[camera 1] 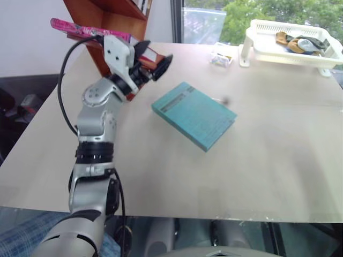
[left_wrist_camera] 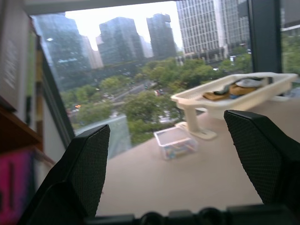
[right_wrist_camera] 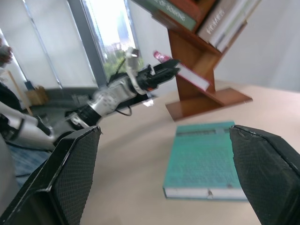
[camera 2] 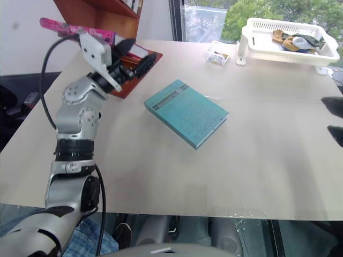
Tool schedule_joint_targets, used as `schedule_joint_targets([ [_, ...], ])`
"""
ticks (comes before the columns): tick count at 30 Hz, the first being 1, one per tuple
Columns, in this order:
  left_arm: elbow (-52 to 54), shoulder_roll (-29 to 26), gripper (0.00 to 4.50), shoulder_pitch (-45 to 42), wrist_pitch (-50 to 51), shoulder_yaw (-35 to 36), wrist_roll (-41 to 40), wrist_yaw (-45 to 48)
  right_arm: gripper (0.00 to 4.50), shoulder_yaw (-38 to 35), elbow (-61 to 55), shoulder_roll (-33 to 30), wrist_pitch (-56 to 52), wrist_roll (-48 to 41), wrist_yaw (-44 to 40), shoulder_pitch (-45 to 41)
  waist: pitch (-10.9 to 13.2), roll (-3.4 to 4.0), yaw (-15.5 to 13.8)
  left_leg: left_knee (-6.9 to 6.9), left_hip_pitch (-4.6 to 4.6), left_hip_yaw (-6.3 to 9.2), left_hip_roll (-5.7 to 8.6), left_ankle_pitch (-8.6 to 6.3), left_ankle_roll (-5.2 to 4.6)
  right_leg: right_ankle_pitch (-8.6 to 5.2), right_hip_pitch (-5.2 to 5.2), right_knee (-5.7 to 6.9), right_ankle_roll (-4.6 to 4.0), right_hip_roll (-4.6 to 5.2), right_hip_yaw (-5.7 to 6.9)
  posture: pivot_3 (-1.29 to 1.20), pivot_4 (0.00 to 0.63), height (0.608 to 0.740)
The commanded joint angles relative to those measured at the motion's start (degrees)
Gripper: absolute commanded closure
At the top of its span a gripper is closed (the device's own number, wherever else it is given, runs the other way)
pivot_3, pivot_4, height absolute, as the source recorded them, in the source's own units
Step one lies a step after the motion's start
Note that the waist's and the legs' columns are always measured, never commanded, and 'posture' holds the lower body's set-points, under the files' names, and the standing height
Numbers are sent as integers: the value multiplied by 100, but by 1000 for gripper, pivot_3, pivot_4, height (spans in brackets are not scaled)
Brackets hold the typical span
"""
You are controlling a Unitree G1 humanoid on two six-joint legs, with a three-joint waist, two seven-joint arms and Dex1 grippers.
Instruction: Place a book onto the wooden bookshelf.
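The pink book (camera 1: 80,29) lies on a sloping board of the wooden bookshelf (camera 1: 110,13) at the table's far left corner, one end sticking out past the shelf. My left gripper (camera 1: 153,58) hovers just in front of the shelf, beside the book, open and with nothing between its fingers (left_wrist_camera: 89,164). The right wrist view shows the book (right_wrist_camera: 187,75) resting on the shelf (right_wrist_camera: 197,93) with the left arm at it. My right gripper (camera 2: 335,120) is at the table's right edge, open and empty, far from the shelf.
A teal-blue book (camera 1: 194,115) lies flat mid-table. A white plastic basket (camera 1: 292,43) with small items stands at the far right, a small clear box (camera 1: 221,58) beside it. Other books stand in the shelf's upper compartments (right_wrist_camera: 225,23). A window runs behind the table.
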State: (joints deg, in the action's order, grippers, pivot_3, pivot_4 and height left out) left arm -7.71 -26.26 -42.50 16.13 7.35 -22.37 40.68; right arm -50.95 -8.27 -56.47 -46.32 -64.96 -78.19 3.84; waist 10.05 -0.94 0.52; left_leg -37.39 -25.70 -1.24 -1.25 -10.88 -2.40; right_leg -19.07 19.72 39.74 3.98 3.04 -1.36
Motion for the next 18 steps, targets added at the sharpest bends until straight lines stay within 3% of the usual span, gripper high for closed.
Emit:
schedule_joint_targets([
  [1,786,-482,167,698,674,89,-368,426,0,-103,146,71,306,385,-140,307,-1,1,18,1,1,0,0,0,0,0,0,0,0,0,-1,0,150,740],
  [5,1140,-1003,167,2047,1051,40,-135,453,0,409,755,297,1488,1682,-299,887,-2,2,29,14,9,-5,-2,-1,0,-2,0,-4,-3,0,-9,0,150,740],
  [9,1056,-1159,167,3003,700,47,287,317,0,740,1538,408,2157,2311,-344,973,-2,3,3,11,12,-7,1,-1,1,-2,-1,-2,-3,12,-10,0,150,740],
  [18,1676,-1189,167,4045,787,329,44,386,0,1241,2646,355,3155,3179,-508,1137,-20,31,-1,29,13,-8,1,-3,3,-3,-1,-18,-10,68,-26,0,150,740],
])
